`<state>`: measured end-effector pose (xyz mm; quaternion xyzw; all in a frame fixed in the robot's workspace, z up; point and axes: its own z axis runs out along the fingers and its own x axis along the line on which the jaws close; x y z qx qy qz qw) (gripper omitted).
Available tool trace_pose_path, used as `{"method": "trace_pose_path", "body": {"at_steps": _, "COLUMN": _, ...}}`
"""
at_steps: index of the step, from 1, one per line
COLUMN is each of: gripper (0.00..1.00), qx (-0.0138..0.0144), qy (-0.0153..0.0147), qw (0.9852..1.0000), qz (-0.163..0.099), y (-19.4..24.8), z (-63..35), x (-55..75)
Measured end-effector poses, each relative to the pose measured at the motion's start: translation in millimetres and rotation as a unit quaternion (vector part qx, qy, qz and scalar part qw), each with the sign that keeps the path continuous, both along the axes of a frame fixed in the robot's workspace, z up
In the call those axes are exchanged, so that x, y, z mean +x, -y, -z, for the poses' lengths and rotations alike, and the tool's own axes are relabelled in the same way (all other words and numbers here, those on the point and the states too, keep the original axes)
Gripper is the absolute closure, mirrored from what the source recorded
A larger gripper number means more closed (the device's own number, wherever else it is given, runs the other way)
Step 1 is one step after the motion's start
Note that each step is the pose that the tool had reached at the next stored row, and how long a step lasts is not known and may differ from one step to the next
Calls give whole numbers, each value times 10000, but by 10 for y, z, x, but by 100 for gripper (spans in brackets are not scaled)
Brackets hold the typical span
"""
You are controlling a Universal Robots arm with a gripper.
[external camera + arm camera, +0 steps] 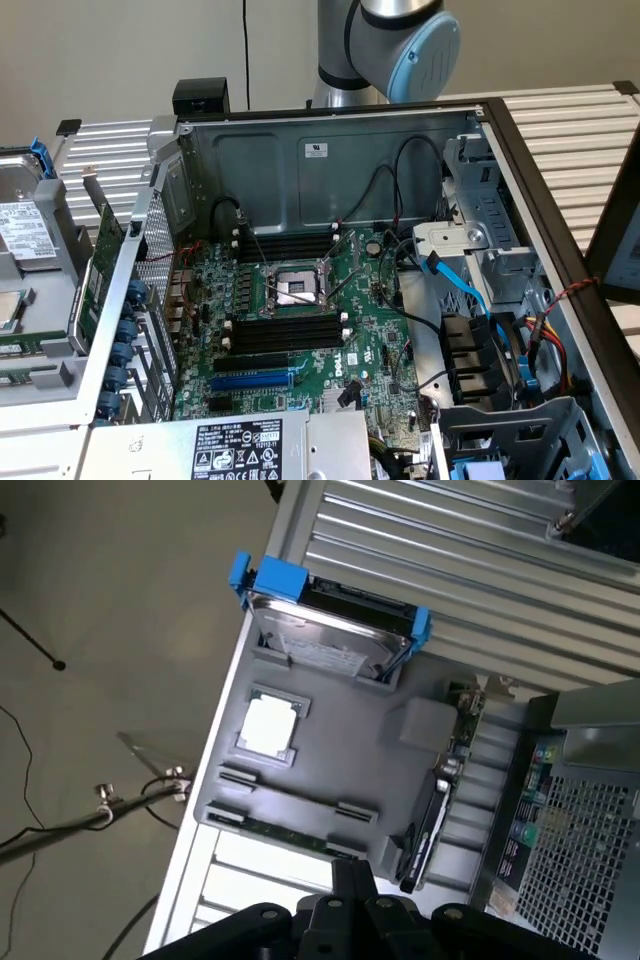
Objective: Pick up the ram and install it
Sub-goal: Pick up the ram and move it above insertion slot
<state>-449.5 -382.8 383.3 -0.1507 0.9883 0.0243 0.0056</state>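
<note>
Gripper (350,872): jaws together, holding nothing, hovering over the grey parts tray (340,765). The ram (285,832) sits on edge in a tray slot just ahead of the fingertips, probably cradled that way so its top edge is graspable. Not yet picked.

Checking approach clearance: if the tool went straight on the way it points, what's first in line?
Probably the ram, lying in its slot on the grey tray; the shut tool lines up with that strip's end. Depth is unclear, so treat this as likely.
</note>
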Motion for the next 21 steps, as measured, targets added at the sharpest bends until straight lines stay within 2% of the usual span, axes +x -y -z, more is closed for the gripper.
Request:
{"method": "trace_pose_path", "body": {"at_steps": 3, "gripper": 90, "qx": -1, "qy": 0, "qw": 9996, "qz": -275, "y": 0, "z": 2, "x": 0}}
{"method": "trace_pose_path", "body": {"at_steps": 6, "gripper": 90, "qx": -4, "qy": 0, "qw": 9985, "qz": -545, "y": 0, "z": 4, "x": 0}}
{"method": "trace_pose_path", "body": {"at_steps": 11, "gripper": 90, "qx": -12, "qy": 0, "qw": 9950, "qz": -996, "y": 0, "z": 7, "x": 0}}
{"method": "trace_pose_path", "body": {"at_steps": 16, "gripper": 90, "qx": -18, "qy": 0, "qw": 9895, "qz": -1447, "y": 0, "z": 10, "x": 0}}
{"method": "trace_pose_path", "body": {"at_steps": 21, "gripper": 90, "qx": -28, "qy": -1, "qw": 9818, "qz": -1896, "y": 1, "z": 14, "x": 0}}
